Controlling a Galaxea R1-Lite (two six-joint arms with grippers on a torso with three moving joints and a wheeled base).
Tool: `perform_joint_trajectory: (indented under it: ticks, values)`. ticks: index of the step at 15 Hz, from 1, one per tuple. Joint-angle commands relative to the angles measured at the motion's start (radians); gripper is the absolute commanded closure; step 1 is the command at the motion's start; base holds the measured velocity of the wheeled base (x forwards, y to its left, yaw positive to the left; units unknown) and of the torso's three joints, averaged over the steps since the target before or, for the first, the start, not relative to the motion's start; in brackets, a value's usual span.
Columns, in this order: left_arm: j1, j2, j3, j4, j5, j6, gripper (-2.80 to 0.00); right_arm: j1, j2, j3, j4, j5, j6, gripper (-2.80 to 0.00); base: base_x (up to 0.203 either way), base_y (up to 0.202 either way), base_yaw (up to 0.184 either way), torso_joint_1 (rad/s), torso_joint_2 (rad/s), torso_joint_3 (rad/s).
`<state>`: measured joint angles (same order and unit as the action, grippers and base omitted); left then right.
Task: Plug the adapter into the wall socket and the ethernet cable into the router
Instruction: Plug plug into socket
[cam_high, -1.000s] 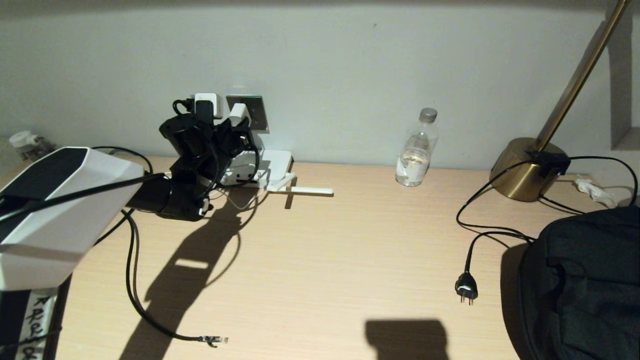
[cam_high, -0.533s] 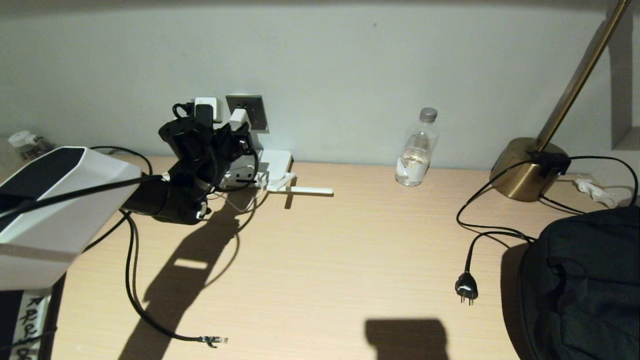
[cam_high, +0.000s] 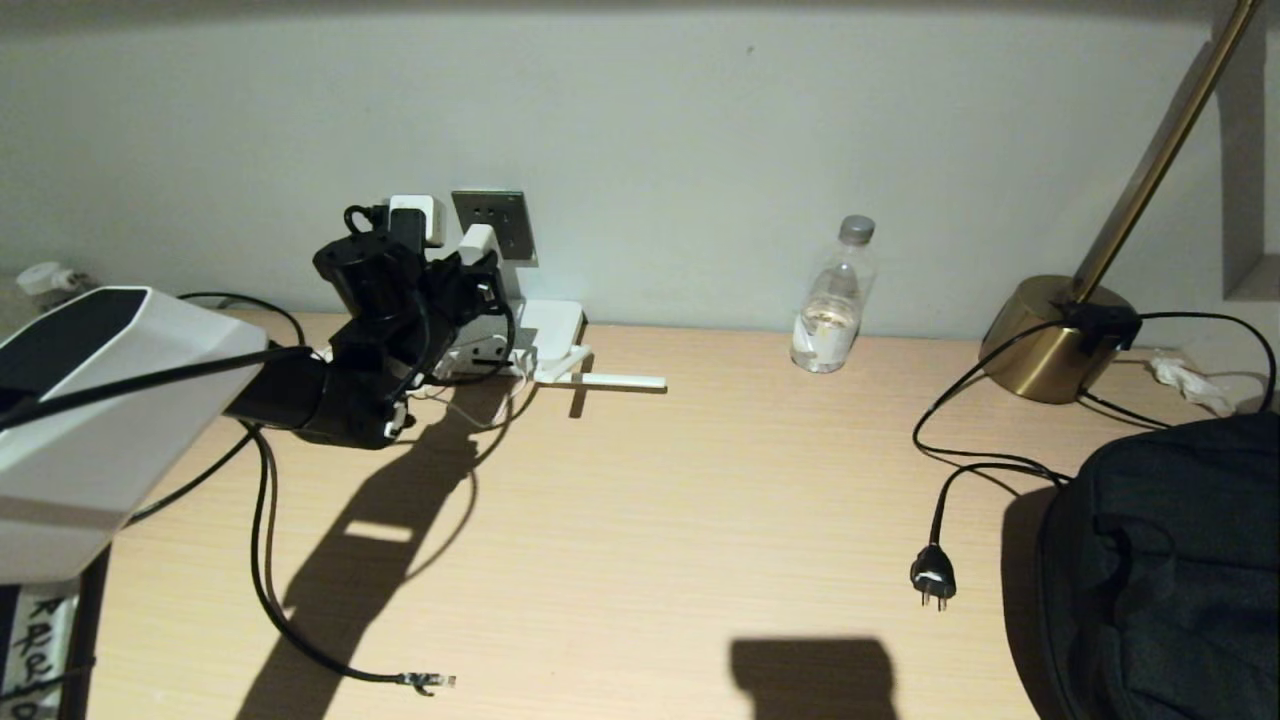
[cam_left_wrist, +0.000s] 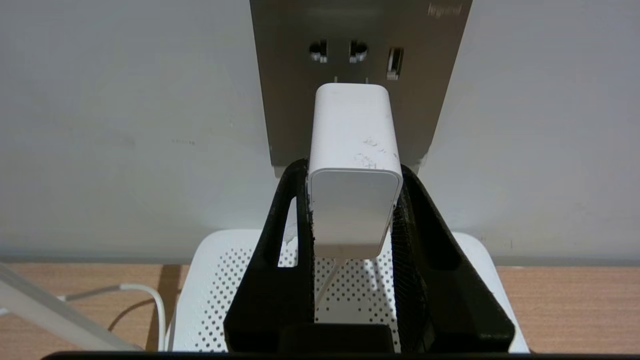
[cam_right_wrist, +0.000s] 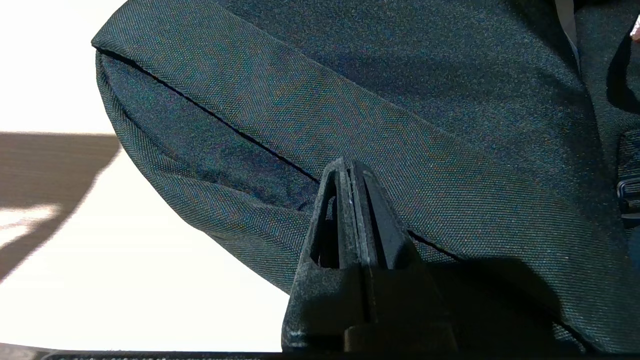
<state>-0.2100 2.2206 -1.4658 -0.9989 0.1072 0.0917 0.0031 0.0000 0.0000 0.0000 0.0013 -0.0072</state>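
Adapter: light, rigid, slick shell | left gripper jaws pinch its flat sides; keep your hold there | prongs just short of wall socket | right gripper jaws pressed together, parked.

The left arm is black, with thin black cables looped round its wrist, and joins a bulky white shell with a black top panel. The left gripper has two matte black fingers, each cut by a long slot. The right gripper is the same black, slotted make.
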Motion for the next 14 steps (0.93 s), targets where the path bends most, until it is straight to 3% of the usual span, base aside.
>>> perform_joint_trajectory:
  ticks: [1,14]
  values:
    - [0.001,-0.004,-0.012,0.0,0.0,0.0,0.0,0.0,0.002,0.0,0.0,0.002,0.0,0.0,0.0,0.0,0.0,0.0,0.0,0.0]
    - [0.0,-0.004,-0.04,0.037,-0.001,0.0,0.0,0.0,0.002,0.0,0.0,0.0,0.0,0.0,0.0,0.0,0.0,0.0,0.0,0.0]
